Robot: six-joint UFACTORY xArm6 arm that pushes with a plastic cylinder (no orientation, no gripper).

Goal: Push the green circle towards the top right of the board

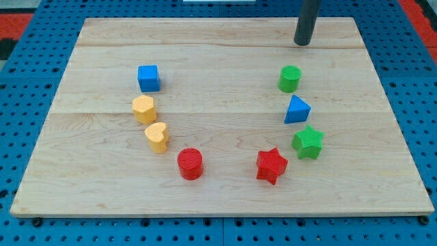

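Observation:
The green circle (289, 78) stands on the wooden board (218, 198) in the upper right part of the view. My tip (302, 44) is at the end of the dark rod, above the green circle and slightly to its right, apart from it by a short gap.
A blue triangle (296, 110) sits just below the green circle, then a green star (308, 142) and a red star (271, 165). A red circle (190, 164) lies at the bottom middle. A yellow heart (157, 136), a yellow hexagon (144, 108) and a blue cube (148, 78) line the left.

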